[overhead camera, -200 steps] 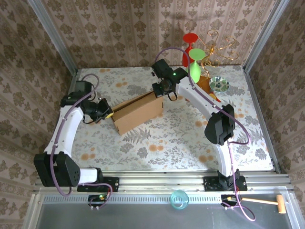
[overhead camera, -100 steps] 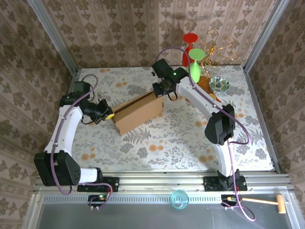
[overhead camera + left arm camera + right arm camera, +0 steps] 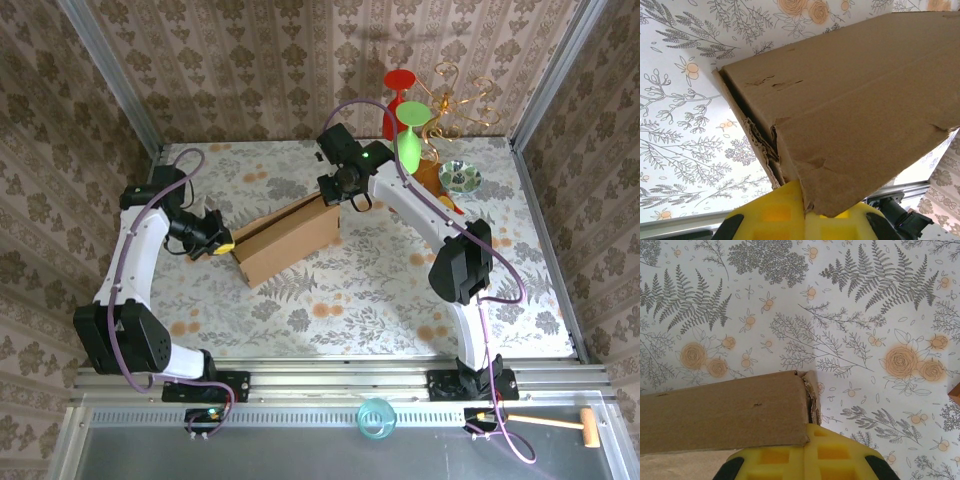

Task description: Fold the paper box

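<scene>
The large light-brown corrugated cardboard paper box sits half-formed in the middle of the floral-patterned worktop, held at both ends. The left gripper has its yellow jaws pressed on a frayed, creased corner of the box. The right gripper looks to be pinching the top corner of a raised wall at the other end. From where I stand, the worry is that ragged left corner: pull or twist too hard and the cardboard may rip further or slip free. If the arms move unevenly, the wall could buckle off its crease instead of folding
</scene>
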You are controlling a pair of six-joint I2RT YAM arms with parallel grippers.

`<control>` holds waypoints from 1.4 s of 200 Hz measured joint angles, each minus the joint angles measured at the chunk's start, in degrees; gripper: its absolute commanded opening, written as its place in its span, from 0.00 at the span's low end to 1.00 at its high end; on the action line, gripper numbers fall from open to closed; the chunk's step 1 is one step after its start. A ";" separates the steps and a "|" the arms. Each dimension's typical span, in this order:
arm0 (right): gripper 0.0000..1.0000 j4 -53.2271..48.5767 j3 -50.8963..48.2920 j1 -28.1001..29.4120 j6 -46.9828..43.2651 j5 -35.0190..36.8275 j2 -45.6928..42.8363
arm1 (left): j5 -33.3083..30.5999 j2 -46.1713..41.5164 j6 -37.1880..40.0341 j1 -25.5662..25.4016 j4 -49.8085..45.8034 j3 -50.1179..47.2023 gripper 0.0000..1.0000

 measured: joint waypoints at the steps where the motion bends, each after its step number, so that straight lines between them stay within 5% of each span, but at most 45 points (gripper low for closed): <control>1: 0.00 0.00 0.00 0.00 0.00 0.00 0.00 | -0.02 0.00 0.07 0.00 -0.04 0.00 0.00; 280: 0.00 0.15 0.20 0.17 1.29 -0.22 0.17 | -5.16 -8.11 3.98 -2.56 9.05 -8.61 0.00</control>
